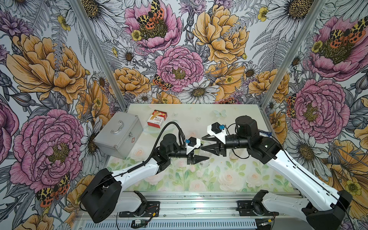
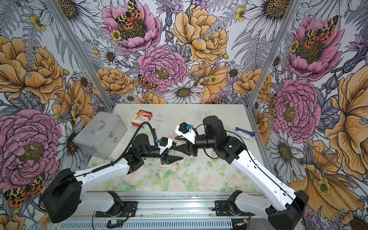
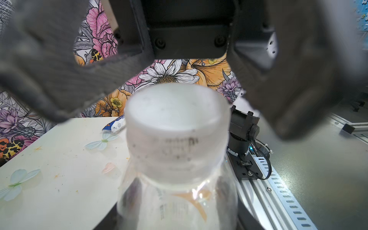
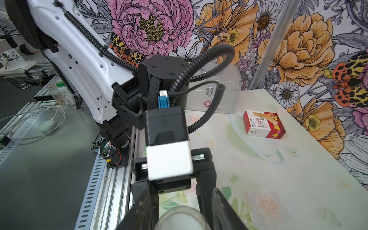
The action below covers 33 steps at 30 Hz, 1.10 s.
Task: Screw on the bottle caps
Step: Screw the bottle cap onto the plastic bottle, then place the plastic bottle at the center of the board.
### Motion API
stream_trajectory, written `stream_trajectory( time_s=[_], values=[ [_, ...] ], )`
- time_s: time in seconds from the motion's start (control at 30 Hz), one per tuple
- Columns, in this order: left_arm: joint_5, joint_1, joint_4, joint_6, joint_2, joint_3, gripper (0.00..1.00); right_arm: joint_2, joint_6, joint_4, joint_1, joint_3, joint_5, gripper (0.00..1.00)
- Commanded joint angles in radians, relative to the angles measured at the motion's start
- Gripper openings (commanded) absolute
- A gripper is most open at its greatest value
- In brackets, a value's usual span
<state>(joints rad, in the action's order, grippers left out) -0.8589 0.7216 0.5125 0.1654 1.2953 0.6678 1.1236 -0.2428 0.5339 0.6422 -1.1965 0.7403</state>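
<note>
**A:** Where is the bottle relative to the tools?

**B:** I see the clear bottle [image 3: 177, 207] mid-table, and it looks upright. The left tool [image 1: 205, 153] is clamped on its body. The white cap [image 3: 177, 123] sits on the neck. My right tool [image 1: 202, 143] faces it from the opposite side with its jaws apart. Its fingers [image 3: 59, 79] flank the cap with a gap on each side.

**A:** How much room is there to move?

**B:** The table [image 1: 199, 111] is open behind the tools towards the far wall. It is also open in front, towards the near rail [image 1: 189, 207]. The two tools themselves are nose to nose.

**A:** Is anything in the way?

**B:** A silver first-aid case [image 1: 117, 135] sits at the table's left edge, near my left arm. A red-and-white bandage box [image 1: 157, 118] lies just beyond it. A blue-and-white packet [image 2: 245, 133] lies by the right edge, behind my right arm. All three are well apart from the bottle.
</note>
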Motion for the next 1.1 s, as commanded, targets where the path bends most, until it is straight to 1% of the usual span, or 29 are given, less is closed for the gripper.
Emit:
stream_trajectory(
  time_s=[0.0, 0.13, 0.2, 0.3, 0.33, 0.37, 0.43, 0.5, 0.53, 0.6, 0.67, 0.73, 0.8, 0.87, 0.93, 1.0, 1.07],
  values=[
    [-0.024, -0.013, 0.019, 0.018, -0.013, 0.020, 0.53, -0.021, 0.008, 0.003, -0.009, 0.011, 0.079, 0.55],
    [-0.032, -0.016, 0.018, 0.020, -0.012, 0.021, 0.53, -0.013, -0.005, 0.012, -0.010, 0.026, 0.034, 0.56],
    [-0.043, -0.016, 0.017, 0.013, -0.014, 0.025, 0.53, 0.002, -0.043, 0.042, -0.010, 0.025, 0.030, 0.56],
    [-0.054, -0.016, 0.017, 0.011, -0.018, 0.032, 0.53, 0.014, -0.080, 0.064, -0.010, 0.023, -0.010, 0.55],
    [-0.054, -0.016, 0.017, 0.009, -0.019, 0.034, 0.53, 0.015, -0.086, 0.063, -0.010, 0.021, -0.025, 0.52],
    [-0.055, -0.016, 0.018, 0.009, -0.019, 0.036, 0.53, 0.017, -0.089, 0.063, -0.010, 0.015, -0.034, 0.46],
    [-0.057, -0.016, 0.018, 0.009, -0.016, 0.036, 0.53, 0.019, -0.090, 0.061, -0.010, 0.000, -0.045, 0.29],
    [-0.053, -0.016, 0.017, 0.011, -0.012, 0.036, 0.53, 0.029, -0.076, 0.059, -0.010, -0.019, -0.041, 0.19],
    [-0.047, -0.017, 0.017, 0.010, -0.007, 0.038, 0.53, 0.034, -0.067, 0.059, -0.009, -0.026, -0.037, 0.16],
    [-0.030, -0.016, 0.018, 0.006, -0.002, 0.039, 0.53, 0.045, -0.042, 0.052, -0.003, -0.035, -0.030, 0.15],
    [0.016, -0.018, 0.017, -0.013, 0.005, 0.044, 0.53, 0.058, 0.011, 0.027, 0.010, -0.037, -0.060, 0.14],
    [0.065, -0.017, 0.017, -0.031, 0.009, 0.048, 0.53, 0.073, 0.078, 0.000, 0.030, -0.035, -0.145, 0.14],
    [0.125, -0.014, 0.018, -0.049, 0.012, 0.052, 0.53, 0.094, 0.160, -0.026, 0.063, -0.031, -0.302, 0.14],
    [0.180, -0.006, 0.018, -0.046, 0.010, 0.053, 0.52, 0.128, 0.269, -0.039, 0.086, -0.034, -0.467, 0.14],
    [0.243, 0.001, 0.021, -0.044, 0.007, 0.053, 0.53, 0.153, 0.355, -0.072, 0.119, -0.025, -0.628, 0.11],
    [0.299, 0.008, 0.022, -0.036, 0.010, 0.052, 0.52, 0.170, 0.434, -0.152, 0.158, 0.013, -0.728, 0.11],
    [0.342, 0.017, 0.024, -0.024, 0.021, 0.056, 0.52, 0.183, 0.491, -0.237, 0.205, 0.055, -0.789, 0.12]
  ],
)
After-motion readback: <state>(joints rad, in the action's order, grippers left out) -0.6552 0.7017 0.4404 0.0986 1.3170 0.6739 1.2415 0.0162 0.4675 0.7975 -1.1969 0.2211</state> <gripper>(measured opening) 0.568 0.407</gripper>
